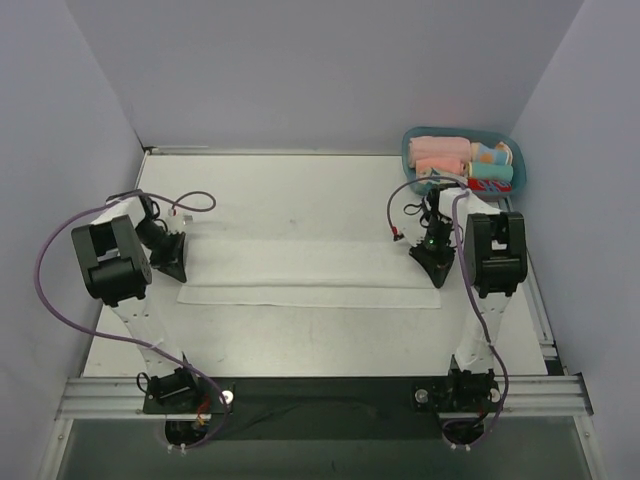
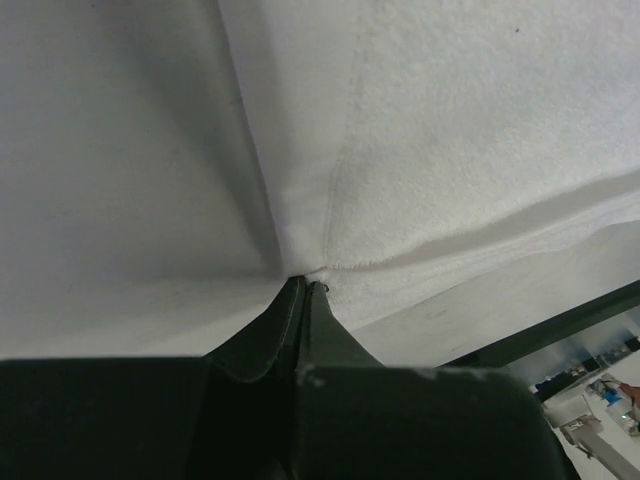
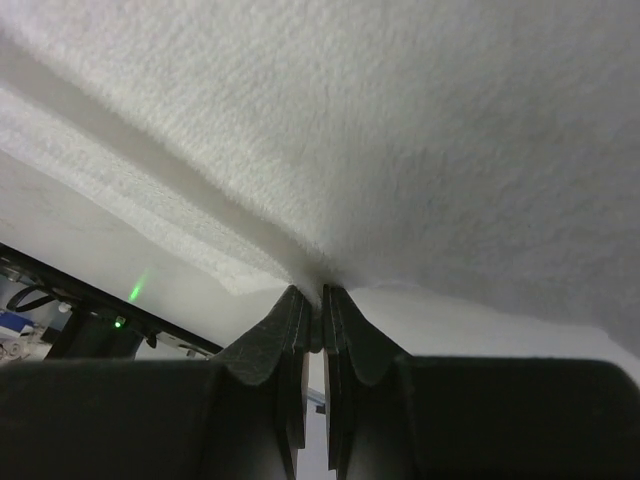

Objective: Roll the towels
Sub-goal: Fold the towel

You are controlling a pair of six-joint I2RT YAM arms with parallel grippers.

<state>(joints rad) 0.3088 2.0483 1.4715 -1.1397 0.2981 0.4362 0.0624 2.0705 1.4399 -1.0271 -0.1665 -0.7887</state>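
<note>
A: Where was the towel [image 1: 310, 272]?

B: It lay flat across the middle of the table [image 1: 300, 345]. It was white and folded into a long strip that ran from left to right.

A: Was anything holding it?

B: Yes, both ends were held. The left gripper [image 1: 172, 262] had its two fingers squeezed together on the left end, right by a seam. The right gripper [image 1: 437, 265] had its fingers squeezed together on the right end. The cloth there was pulled into a little fold.

A: So the towel was between them?

B: Yes, stretched out from one gripper to the other.

A: What else was there?

B: A blue-green basket [image 1: 412, 150] sat by the far right corner of the table, apart from the towel. Inside it were rolled cloths [image 1: 442, 153], pink, orange and blue.
</note>
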